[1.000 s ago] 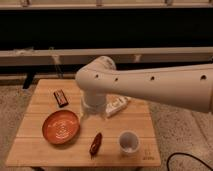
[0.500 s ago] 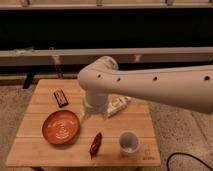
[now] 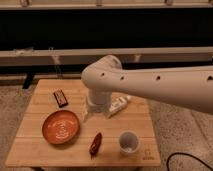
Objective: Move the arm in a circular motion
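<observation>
text: none legible | table corner mark (image 3: pixel 147 156): unreadable

Cream-white arm (image 3: pixel 150 82) bends down over the table, claw (image 3: pixel 96 114) near its middle.

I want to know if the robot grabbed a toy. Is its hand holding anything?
Nothing seems held. The gripper at the end of the arm hangs above the wooden table, with nothing visible in it.

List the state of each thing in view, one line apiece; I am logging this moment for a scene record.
Cream-white tubular robot arm: reaching in from the right, elbow over the wooden table.
Hand: high above the table's middle.
Round orange plate: flat, nothing on it.
White cup: upright.
Dark rectangular packet: lying flat.
Reddish-brown oblong item: lying flat.
White tube-like item: lying flat.
</observation>
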Available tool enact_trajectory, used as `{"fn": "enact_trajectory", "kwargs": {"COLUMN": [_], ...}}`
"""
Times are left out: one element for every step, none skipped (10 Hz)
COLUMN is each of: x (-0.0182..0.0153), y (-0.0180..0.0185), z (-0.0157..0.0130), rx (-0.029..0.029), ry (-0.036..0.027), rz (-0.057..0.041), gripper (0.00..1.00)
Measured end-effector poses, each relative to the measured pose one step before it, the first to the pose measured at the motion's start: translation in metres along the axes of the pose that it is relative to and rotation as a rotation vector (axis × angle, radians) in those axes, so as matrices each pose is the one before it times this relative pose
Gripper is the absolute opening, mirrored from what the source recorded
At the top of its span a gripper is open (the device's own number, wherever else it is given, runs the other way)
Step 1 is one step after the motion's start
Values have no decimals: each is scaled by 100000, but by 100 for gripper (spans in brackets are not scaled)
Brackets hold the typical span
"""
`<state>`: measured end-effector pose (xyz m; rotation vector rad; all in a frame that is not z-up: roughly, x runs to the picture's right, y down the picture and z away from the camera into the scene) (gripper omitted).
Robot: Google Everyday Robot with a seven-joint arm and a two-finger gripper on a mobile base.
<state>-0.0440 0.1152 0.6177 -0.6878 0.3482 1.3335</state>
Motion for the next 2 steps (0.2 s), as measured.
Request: {"fn": "enact_trajectory", "kwargs": {"x": [-298, -10], "y": [29, -113], "z": [16, -16], "rx": [-136, 186], "ry": [-58, 96], "rz": [-500, 39], "gripper": [65, 65]}}
